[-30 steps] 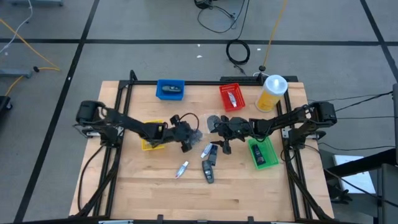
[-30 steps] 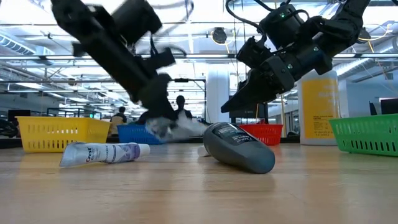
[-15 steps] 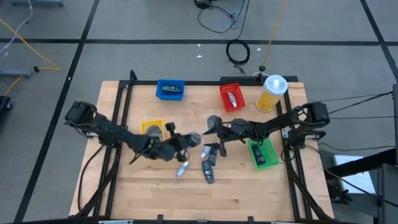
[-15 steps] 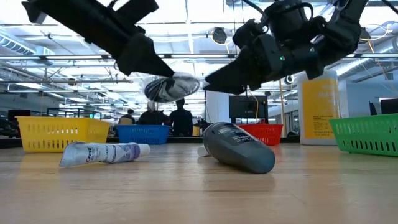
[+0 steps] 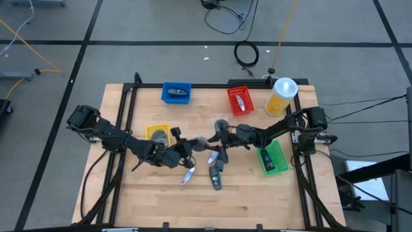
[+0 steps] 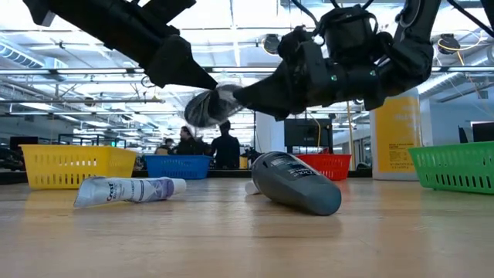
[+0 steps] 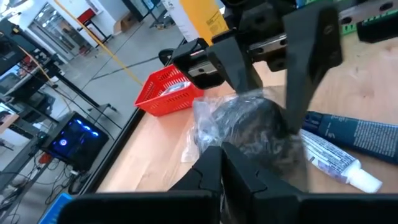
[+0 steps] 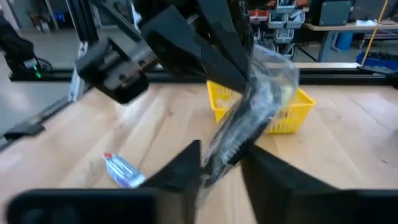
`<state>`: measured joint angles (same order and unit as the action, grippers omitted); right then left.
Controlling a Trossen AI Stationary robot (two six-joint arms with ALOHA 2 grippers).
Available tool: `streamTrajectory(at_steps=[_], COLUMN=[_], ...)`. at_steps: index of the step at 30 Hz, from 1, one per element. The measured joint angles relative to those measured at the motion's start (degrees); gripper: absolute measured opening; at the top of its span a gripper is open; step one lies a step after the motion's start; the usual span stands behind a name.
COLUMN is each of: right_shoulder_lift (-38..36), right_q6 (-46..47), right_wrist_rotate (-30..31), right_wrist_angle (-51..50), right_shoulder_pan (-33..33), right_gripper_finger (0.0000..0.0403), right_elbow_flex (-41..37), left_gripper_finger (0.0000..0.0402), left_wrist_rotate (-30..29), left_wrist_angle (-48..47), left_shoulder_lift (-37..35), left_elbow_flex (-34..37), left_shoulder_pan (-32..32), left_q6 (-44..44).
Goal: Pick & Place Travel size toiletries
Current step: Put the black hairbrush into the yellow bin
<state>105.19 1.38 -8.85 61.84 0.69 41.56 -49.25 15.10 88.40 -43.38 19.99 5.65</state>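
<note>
A grey round disc in a clear wrapper (image 5: 201, 141) (image 6: 207, 106) is in the air over the middle of the table. My left gripper (image 5: 193, 144) (image 7: 222, 163) is shut on it. My right gripper (image 5: 208, 142) (image 8: 221, 171) is open and faces the left one, with one finger on each side of the disc (image 8: 249, 118); I cannot tell whether they touch it. On the table lie a white-silver tube (image 6: 127, 189) (image 5: 188, 175), a dark grey bottle (image 6: 297, 181) (image 5: 216, 177), a blue-white tube (image 7: 336, 140) and another wrapped disc (image 5: 221, 124). My left gripper pinches the wrapped disc between its two fingers at the disc's edge nearest it (image 7: 239, 149). The fingers (image 6: 181, 66) come from the table's left, slanting down. The disc is lifted clear of the table and stands on edge, wrapper crinkled around it.
Small bins stand around the work area: blue (image 5: 176, 93) and red (image 5: 239, 100) at the far side, yellow (image 5: 158, 133) left of the grippers, green (image 5: 272, 158) on the right. A tall yellow canister with a white lid (image 5: 281, 95) stands at the far right. People stand in the room behind (image 6: 224, 143).
My left gripper lifted the wrapped disc from table height into the air and drew a little toward the near edge, still shut on it. My right gripper moved toward the table's left until its fingers stood on either side of the disc.
</note>
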Motion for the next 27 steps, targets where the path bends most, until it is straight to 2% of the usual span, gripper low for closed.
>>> streamTrajectory(at_steps=[3,5,8,13,16,19,23,27], right_shoulder_lift=[-0.9,-1.8,-3.7,-7.4,-7.5,-7.6,-7.6,-7.6], right_q6=[-1.3,-3.0,-5.5,-13.5,-17.8,-21.4,-23.1,-23.1], right_wrist_rotate=[0.5,1.5,9.4,22.7,25.7,26.8,26.8,26.8], right_wrist_angle=[-2.8,-5.0,-12.2,-20.3,-21.1,-22.8,-28.6,-28.7], right_shoulder_pan=[0.0,0.0,-0.6,-2.6,-4.2,-5.6,-6.3,-6.4], right_gripper_finger=[0.0033,0.0015,0.0021,0.0007,0.0006,0.0006,0.0003,0.0005], right_elbow_flex=[0.0,0.0,-0.1,-0.1,-0.1,0.8,3.0,3.7], left_gripper_finger=[0.0014,0.0029,0.0076,0.0185,0.0243,0.0284,0.0309,0.0302], left_wrist_rotate=[0.3,0.6,1.6,5.6,11.1,15.2,16.3,19.8], left_wrist_angle=[0.0,-0.5,-3.0,-4.1,-0.5,3.1,4.3,4.1], left_shoulder_lift=[0.0,0.0,-0.5,-2.2,-2.4,-1.8,-1.2,-0.2], left_elbow_flex=[0.0,0.0,0.0,0.0,0.0,0.0,0.0,0.0], left_shoulder_pan=[0.0,-0.2,-0.8,-2.5,-4.0,-5.0,-5.5,-5.9], left_q6=[-0.7,-1.1,-2.2,-5.7,-7.3,-7.5,-7.0,-4.7])
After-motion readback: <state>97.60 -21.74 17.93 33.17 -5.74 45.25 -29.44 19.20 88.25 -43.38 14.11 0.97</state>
